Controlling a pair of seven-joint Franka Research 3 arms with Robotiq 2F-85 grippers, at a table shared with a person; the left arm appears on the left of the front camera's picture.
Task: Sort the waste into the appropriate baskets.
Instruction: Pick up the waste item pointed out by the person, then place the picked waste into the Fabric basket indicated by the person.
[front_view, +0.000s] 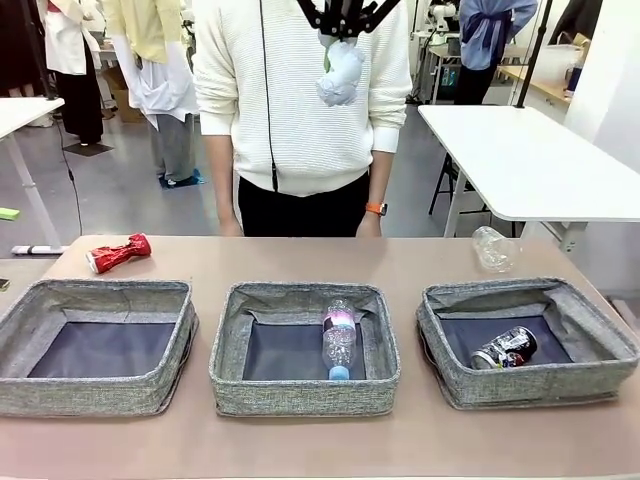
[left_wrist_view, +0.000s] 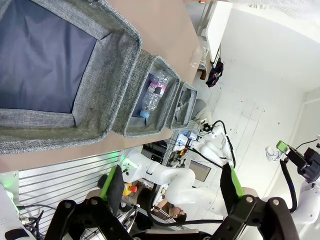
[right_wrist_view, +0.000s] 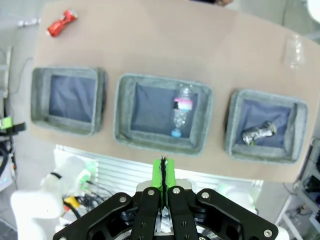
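High above the table's near middle, my right gripper (front_view: 340, 36) is shut on the white tissue wad (front_view: 340, 76), which hangs in front of the person's chest; its green pads (right_wrist_view: 163, 172) press together over the baskets. My left gripper (left_wrist_view: 172, 190) is open and holds nothing, off the table's near edge. The clear bottle (front_view: 339, 338) lies in the middle basket (front_view: 300, 395). A black-silver can (front_view: 505, 348) lies in the right basket (front_view: 530, 385). The left basket (front_view: 40, 395) holds nothing. A crushed red can (front_view: 118, 252) lies at the far left, and crumpled clear plastic (front_view: 493, 248) at the far right.
A person (front_view: 300, 100) in a white sweater stands at the table's far edge, arms hanging down. A white table (front_view: 530, 160) stands behind on the right. Bare tabletop runs between the baskets and the far edge.
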